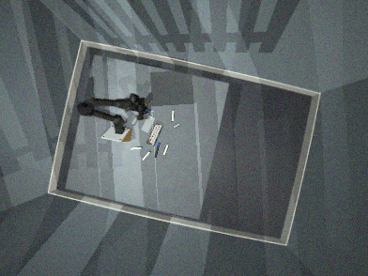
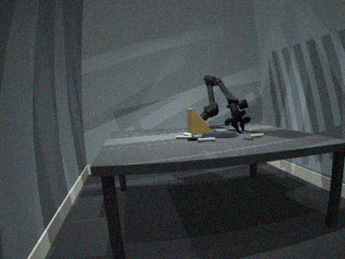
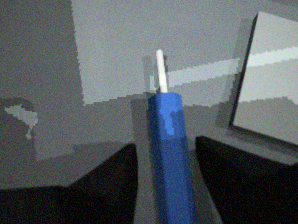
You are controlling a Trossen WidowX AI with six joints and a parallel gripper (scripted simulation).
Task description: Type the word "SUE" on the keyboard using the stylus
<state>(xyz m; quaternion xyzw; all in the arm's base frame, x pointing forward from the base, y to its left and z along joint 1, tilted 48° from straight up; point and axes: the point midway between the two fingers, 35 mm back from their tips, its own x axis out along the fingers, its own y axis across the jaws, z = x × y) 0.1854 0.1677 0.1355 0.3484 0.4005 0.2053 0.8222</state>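
Observation:
The blue stylus [image 3: 172, 165] [image 1: 148, 112] [image 2: 240, 132] has a thin white tip and lies at the desk surface, pointing away from the wrist camera. My gripper [image 3: 166, 142] [image 1: 148, 113] [image 2: 238, 130] is partly open, with its black fingers on either side of the stylus barrel. In the wrist view a gap shows on both sides of the barrel, wider on the left, so it is not clamped. The keyboard [image 1: 155, 134] [image 2: 222, 135] lies beyond a pale flat slab [image 1: 147, 124] [image 3: 270, 82]. Single key letters are too small to read.
A wedge-shaped stand with a tan side [image 1: 127, 135] [image 2: 195, 124] is beside the arm's base. A dark pen-like object with a blue end [image 1: 157, 150] and a white stick [image 1: 165, 149] lie past the keyboard. Another white stick [image 1: 173, 115] lies to its upper right.

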